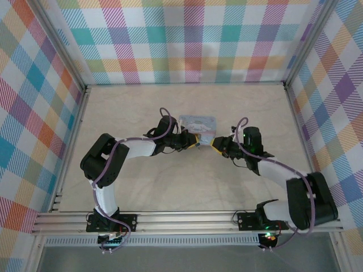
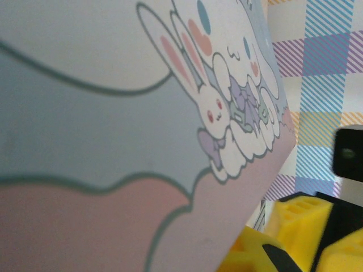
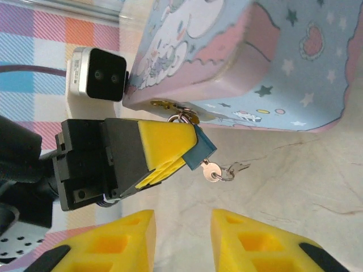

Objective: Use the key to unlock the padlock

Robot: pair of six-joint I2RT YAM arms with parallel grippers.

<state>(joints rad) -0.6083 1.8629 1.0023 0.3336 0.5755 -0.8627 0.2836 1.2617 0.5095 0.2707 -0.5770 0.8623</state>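
Right wrist view: tin (image 3: 272, 68), pale blue and pink with a white cartoon dog, takes up the upper right of the frame and lies on the marbled worktop (image 3: 295, 187). A gold clasp (image 3: 161, 104) sits on its lower edge, left of centre. The padlock (image 3: 199, 152) hangs just below the clasp, near frame centre, a small dark block with its ring hooked up toward the clasp.

Left pincer (image 3: 181, 156) comes in from the left, yellow tips closed on the padlock body. The left arm's wrist camera (image 3: 99, 73) sits above it, against the tin's corner.

Key (image 3: 211, 171): round head touching the padlock's lower corner; can't tell whether it is seated in the keyhole. A second small key (image 3: 239, 166) dangles beside it on a ring.

Right pincer (image 3: 181, 238) at bottom centre, yellow fingers parted with nothing between them, just below the keys and not touching them.

Top view: tin at mid-worktop, both pincers meeting at its near edge.

Left wrist view: the tin's printed face is very close, upper left to centre.
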